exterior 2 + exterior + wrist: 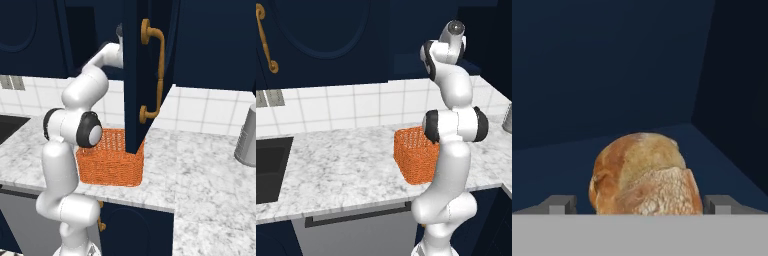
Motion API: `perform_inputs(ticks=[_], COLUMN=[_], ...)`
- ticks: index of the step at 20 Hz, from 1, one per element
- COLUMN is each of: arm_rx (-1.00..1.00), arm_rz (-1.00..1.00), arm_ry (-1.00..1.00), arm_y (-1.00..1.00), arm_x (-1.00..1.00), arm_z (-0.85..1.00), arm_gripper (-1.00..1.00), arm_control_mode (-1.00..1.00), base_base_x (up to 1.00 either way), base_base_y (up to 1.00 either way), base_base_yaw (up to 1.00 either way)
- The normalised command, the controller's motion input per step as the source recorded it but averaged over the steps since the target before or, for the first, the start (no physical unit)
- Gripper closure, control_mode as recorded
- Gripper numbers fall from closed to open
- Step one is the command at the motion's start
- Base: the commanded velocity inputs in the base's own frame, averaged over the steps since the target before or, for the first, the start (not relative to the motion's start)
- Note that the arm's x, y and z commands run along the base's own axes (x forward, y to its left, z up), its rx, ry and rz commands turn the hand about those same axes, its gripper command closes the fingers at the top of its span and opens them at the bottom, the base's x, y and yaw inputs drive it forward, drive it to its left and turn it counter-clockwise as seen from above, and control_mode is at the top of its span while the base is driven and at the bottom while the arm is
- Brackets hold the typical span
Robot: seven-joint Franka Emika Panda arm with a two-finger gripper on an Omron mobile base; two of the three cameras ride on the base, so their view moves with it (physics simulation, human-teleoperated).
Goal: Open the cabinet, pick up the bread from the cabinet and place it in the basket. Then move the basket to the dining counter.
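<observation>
Cabinet (135, 75) door open; claw (643, 207) spread wide either side of bread (643, 175) on shelf, lined up to grab.

Black sink (271, 167), grey canister (247, 137)

1. The dark navy wall cabinet (145, 30) fills the upper part of the right base view. Its door (136, 75) stands open, edge-on at the centre of the frame, with a slim brass handle (158, 70) running vertically on its right face.
2. The round, golden-brown crusty bread loaf (644, 175) sits on the navy cabinet floor, at the lower centre of the hand view, near the back right corner.
3. The orange woven-mesh rectangular basket (112, 162) stands upright on the marble worktop, at the lower centre of the right base view, below the open door.
</observation>
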Motion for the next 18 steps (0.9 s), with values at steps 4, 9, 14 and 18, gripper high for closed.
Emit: perform_inputs(ticks=[4, 9, 14, 18], arm_rx=[0.0, 0.0, 0.0, 0.0], arm_rz=[0.0, 0.0, 0.0, 0.0], arm_ry=[0.0, 0.0, -0.01, -0.07], arm_y=[-0.11, -0.06, 0.04, 0.19], arm_x=[0.32, 0.13, -0.01, 0.0], arm_z=[-0.09, -0.14, -0.22, -0.5], arm_gripper=[-1.0, -1.0, 1.0, 1.0], arm_control_mode=[-1.0, -1.0, -1.0, -1.0], base_base_x=[0.0, 0.0, 0.0, 0.0], base_base_y=[0.0, 0.0, 0.0, 0.0], base_base_yaw=[0.0, 0.0, 0.0, 0.0])
